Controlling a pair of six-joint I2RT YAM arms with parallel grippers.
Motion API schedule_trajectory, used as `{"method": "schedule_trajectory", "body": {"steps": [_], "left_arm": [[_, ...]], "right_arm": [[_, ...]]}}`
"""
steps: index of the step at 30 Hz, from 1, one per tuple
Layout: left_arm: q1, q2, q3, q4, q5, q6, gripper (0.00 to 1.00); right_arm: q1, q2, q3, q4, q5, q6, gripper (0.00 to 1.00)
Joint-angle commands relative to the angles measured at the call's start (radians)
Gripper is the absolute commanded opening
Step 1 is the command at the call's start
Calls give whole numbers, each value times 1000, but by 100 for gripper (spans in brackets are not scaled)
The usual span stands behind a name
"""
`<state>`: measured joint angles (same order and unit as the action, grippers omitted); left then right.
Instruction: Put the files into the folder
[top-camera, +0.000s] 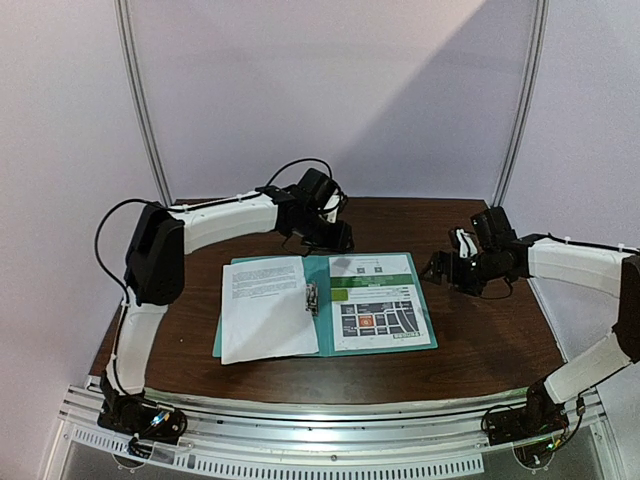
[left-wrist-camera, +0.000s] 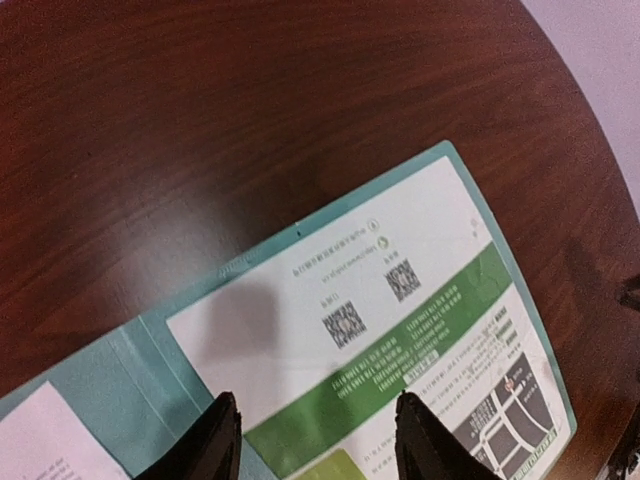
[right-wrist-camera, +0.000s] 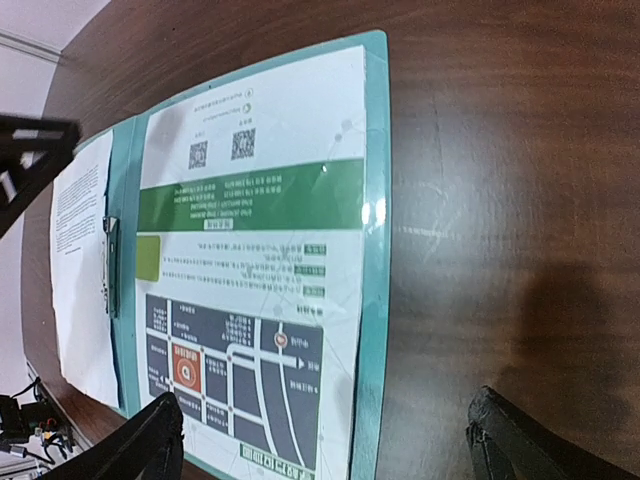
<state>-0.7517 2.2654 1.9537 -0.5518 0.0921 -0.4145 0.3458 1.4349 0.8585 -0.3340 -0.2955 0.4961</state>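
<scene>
On the top view, where's the folder (top-camera: 324, 335) compared to the grippers? (dan)

Lying open and flat in the middle of the table (top-camera: 480, 340); text sheet (top-camera: 265, 310) on its left half, sticking out past the near edge a bit; picture sheet (top-camera: 378, 300) on the right half; metal clip (top-camera: 312, 298) at the spine between them. Over the folder's far edge, roughly mid-width, hangs the left gripper (top-camera: 338, 236); off to the folder's right, near but not touching, is the right gripper (top-camera: 440, 268); can't judge the jaws from up there tbh. (kai)

Ok, left wrist cam? (dan)

That one shows the left gripper (left-wrist-camera: 318, 440) with its fingers (left-wrist-camera: 215, 445) spread apart and nothing between them; picture sheet (left-wrist-camera: 400, 270) right below, folder (left-wrist-camera: 100, 375) peeking out around it, corner of the text sheet (left-wrist-camera: 40, 440) lower left. Two QR codes and a green band with white print; too blurry to read. (kai)

And right wrist? (dan)

Here the right gripper (right-wrist-camera: 325, 445) gapes wide, holding nothing; one finger shows in front of the picture sheet (right-wrist-camera: 250, 250) at its map end, the other in front of bare table (right-wrist-camera: 500, 150), folder (right-wrist-camera: 375, 300) edge in between. QR codes, green band, a dark street map with an orange block; the writing's upside-down and too small to make out; text sheet (right-wrist-camera: 75, 260) and metal clip (right-wrist-camera: 110, 265) further left. (kai)
</scene>
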Motion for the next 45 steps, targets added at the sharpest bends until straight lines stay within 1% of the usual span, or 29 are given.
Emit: {"method": "schedule_trajectory", "body": {"steps": [1,4,7,11,14,19,21,24,27,30,33,36,41,45], "left_arm": [[63,135,114,-22,41,15,53],[89,198,167,23,95,21,53],[100,247,222,40,95,35,52],[124,319,279,81,133,12,52],[129,365,321,81,179,-3,51],[112,377,292,94,250,24,49],[103,374,274,91,265,45,46],[90,353,225,92,295,70,44],[73,309,130,116,304,88,44],[56,259,35,155,314,79,44],[35,203,-62,208,323,69,44],[21,162,-124,232,319,50,44],[4,85,-260,307,334,6,43],[-7,35,-354,354,333,-9,43]], "right_arm": [[-1,-80,-57,-46,11,29,99],[-1,-117,-73,-64,20,33,99],[-1,-148,-80,-83,36,29,99],[-1,-171,-79,-102,51,23,99],[-1,-173,-70,-115,57,16,99],[-1,-175,-49,-139,75,-1,99],[-1,-174,-38,-161,78,-6,99],[-1,-172,-29,-212,60,-12,99],[-1,-174,-27,-281,15,-23,99],[-1,-188,-47,-332,-69,-8,99],[-1,-213,-99,-355,-185,32,99],[2,-248,-162,-359,-266,62,99],[25,-309,-269,-356,-375,112,99],[69,-354,-320,-358,-414,148,99]]}}
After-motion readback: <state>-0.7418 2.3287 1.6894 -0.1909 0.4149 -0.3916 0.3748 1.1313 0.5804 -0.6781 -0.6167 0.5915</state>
